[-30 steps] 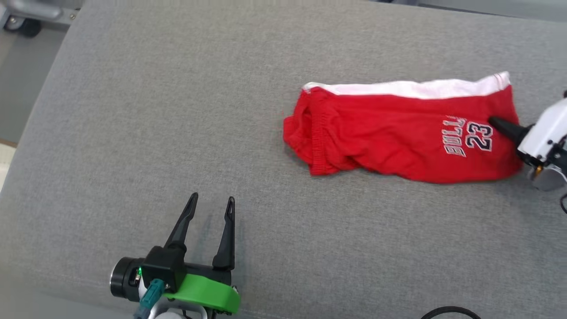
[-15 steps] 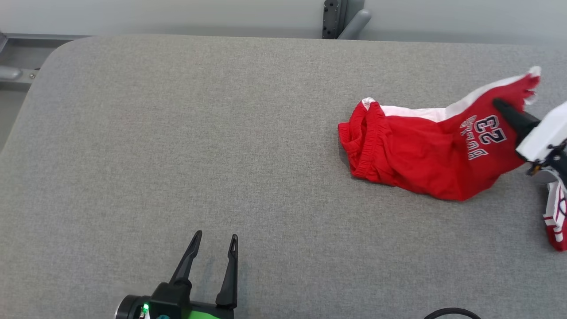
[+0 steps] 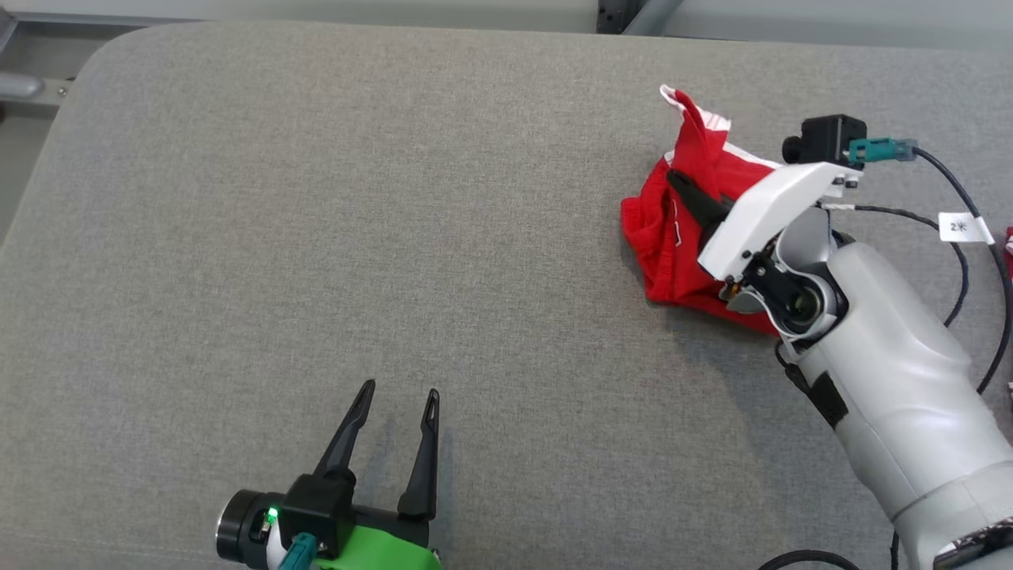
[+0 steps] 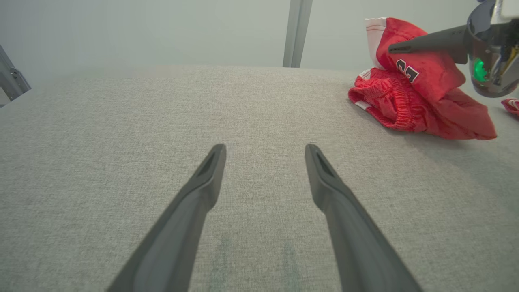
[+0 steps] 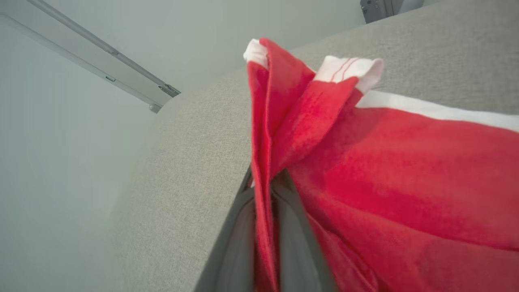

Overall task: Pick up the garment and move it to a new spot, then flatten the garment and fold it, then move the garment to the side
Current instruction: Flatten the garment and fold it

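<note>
Right pincer (image 3: 674, 178) clamped on a raised fold of the red shorts (image 3: 661, 245); the rest lay bunched beneath it on the grey table (image 3: 316, 198). Left pincer (image 3: 400, 389) gaped empty, shorts well off to its right.

Head camera looks down on the table (image 3: 316, 198). Left wrist camera looks low across it, right wrist close on the garment (image 5: 385, 182), which all share
</note>
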Motion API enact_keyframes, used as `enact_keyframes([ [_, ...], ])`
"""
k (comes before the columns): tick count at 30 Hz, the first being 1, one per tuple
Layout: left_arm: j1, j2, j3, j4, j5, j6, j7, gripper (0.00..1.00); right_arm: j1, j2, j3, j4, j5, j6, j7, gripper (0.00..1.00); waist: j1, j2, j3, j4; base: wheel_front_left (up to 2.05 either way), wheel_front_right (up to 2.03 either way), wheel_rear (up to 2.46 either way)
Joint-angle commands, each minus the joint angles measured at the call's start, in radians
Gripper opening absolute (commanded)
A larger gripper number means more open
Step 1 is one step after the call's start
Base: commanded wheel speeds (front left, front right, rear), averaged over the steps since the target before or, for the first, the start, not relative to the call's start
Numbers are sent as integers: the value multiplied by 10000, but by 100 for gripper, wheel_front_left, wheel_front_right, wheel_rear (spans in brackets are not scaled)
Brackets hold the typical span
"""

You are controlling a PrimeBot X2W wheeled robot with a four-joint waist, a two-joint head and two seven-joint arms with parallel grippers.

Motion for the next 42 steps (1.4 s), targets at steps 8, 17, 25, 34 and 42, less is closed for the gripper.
enact_keyframes([
  [8,-42,-133,27,271,122,-178,-47,100,-722,783,-189,1352,-1169,2,-246,100,0,0,289,305,0,0,0],
  [17,509,-175,491,243,8,-141,-47,100,458,4,70,-1399,-1662,-3,-1245,100,0,0,-161,-86,0,0,0],
  [25,557,-193,516,73,30,-228,-45,100,2307,-934,-1426,-2357,-3936,2,-2779,4,0,0,-90,-322,0,0,0],
  [34,485,-203,380,56,-1,-163,-45,100,3084,-105,-1768,-1665,-5306,0,-4442,0,0,0,82,-293,0,0,0],
  [42,29,-204,205,120,73,-266,-47,100,1934,444,-1329,40,-6335,-1,-4834,0,0,0,493,98,0,0,0],
])
